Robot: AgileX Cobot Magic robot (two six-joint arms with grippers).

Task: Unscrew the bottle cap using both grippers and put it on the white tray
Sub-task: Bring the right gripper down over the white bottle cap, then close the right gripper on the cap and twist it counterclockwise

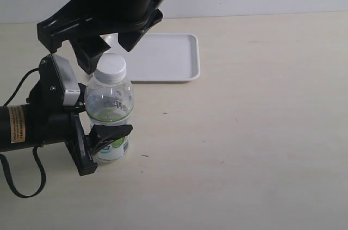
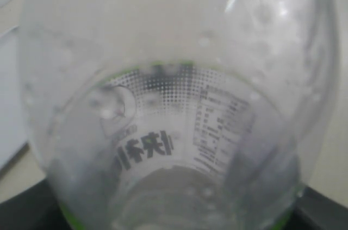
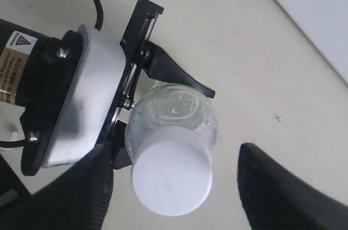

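Note:
The clear bottle point(image 1: 109, 105) with a white-and-green label stands upright on the table, its white cap point(image 1: 111, 68) on the neck. My left gripper point(image 1: 109, 135) is shut on the bottle's lower body, one black finger point(image 1: 117, 132) across the label. In the left wrist view the bottle point(image 2: 174, 105) fills the picture. My right gripper point(image 1: 111, 50) hangs just above the cap, open. In the right wrist view its fingers point(image 3: 92, 186) stand either side of the cap point(image 3: 171, 178), apart from it. The white tray point(image 1: 168, 56) lies behind the bottle, with nothing seen in it.
The left gripper's grey block point(image 1: 65, 80) and orange-labelled body point(image 1: 16, 124) lie left of the bottle, with a black cable point(image 1: 16, 186) looping toward the front edge. The tray's corner point(image 3: 310, 12) shows in the right wrist view. Bare beige table point(image 1: 255, 132) extends to the right.

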